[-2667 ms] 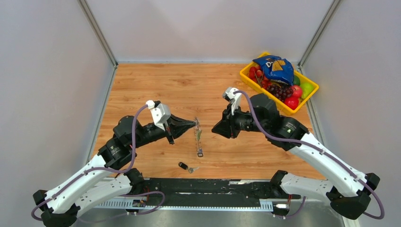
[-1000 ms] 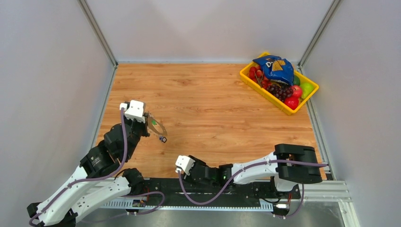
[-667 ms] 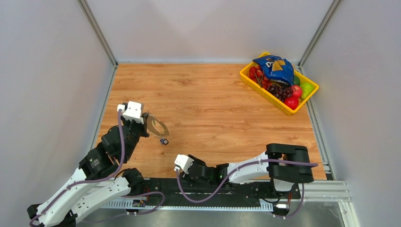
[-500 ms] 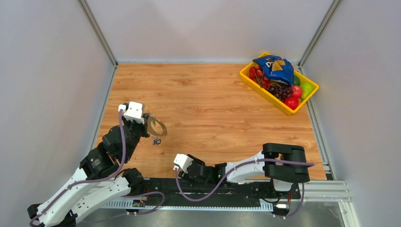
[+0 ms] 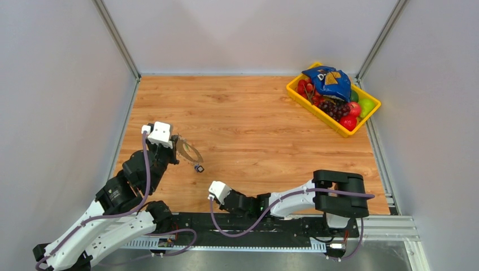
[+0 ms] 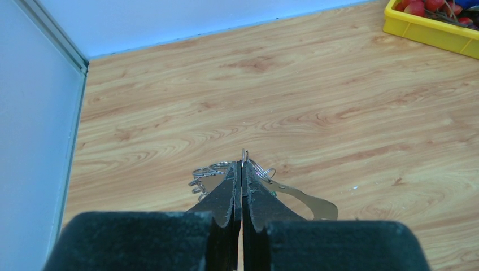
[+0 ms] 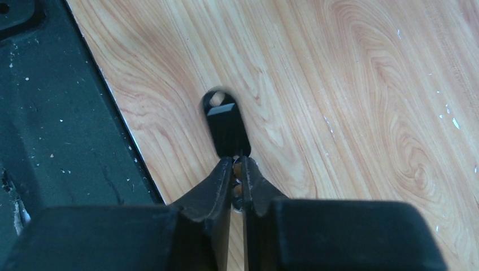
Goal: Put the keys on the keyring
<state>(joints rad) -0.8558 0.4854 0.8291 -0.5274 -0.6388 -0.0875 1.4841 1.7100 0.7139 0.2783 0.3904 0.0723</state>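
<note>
Dangling key swung right; left gripper clamps keyring, right gripper edge-side key.

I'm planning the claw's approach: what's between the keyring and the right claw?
Top view: only a dark-tagged key dangling from the keyring; otherwise bare wood table up to the right claw.

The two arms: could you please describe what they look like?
The left arm and right arm share white shells on black joints, each trailed by a purple cable, with a white box at the wrist. The fingers are black, tapering wedges.
</note>
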